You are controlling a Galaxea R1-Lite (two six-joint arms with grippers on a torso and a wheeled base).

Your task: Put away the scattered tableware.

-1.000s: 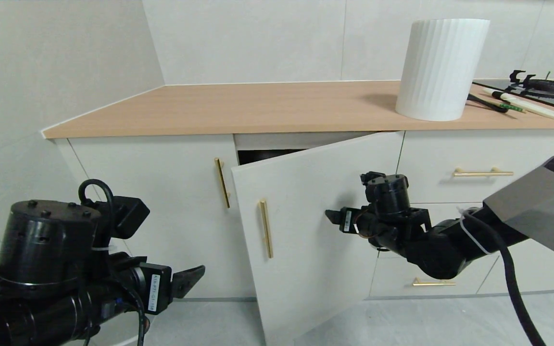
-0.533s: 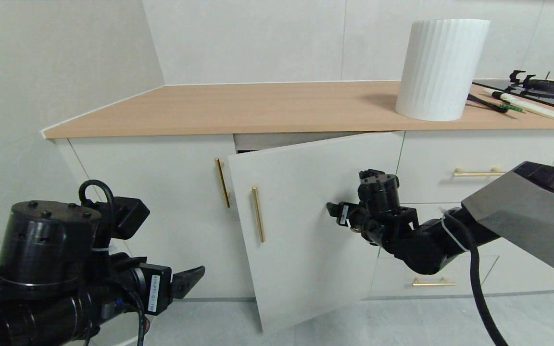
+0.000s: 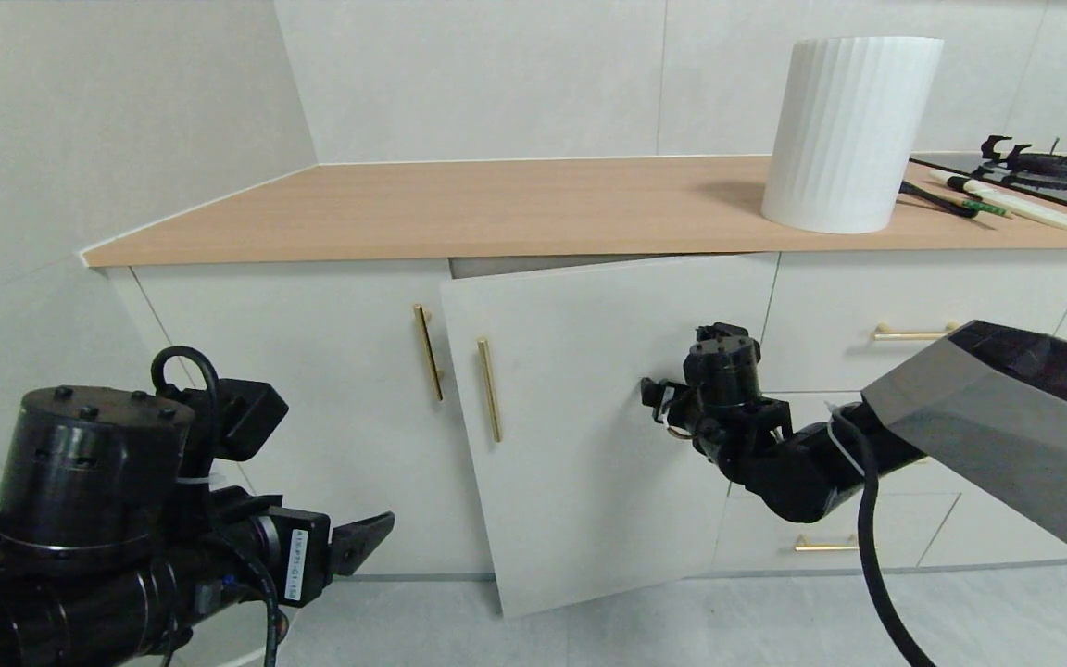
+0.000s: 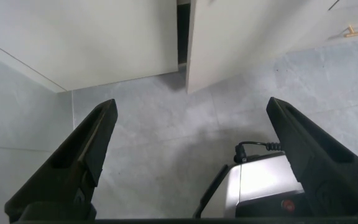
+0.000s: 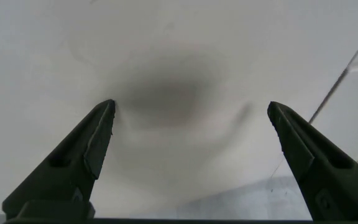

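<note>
Though ajar, door [image 3: 580, 454] before right gripper [image 3: 652, 398]

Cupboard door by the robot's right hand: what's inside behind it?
Only a narrow dark slit shows beside the door's handle edge. The door is nearly shut and covers the inside, so no contents can be seen.

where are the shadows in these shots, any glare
Head view: the white ribbed container casts a soft shadow to its left on the countertop; no glare on the cabinet door. Right wrist view: a diffuse dark patch on that door between the fingers.
</note>
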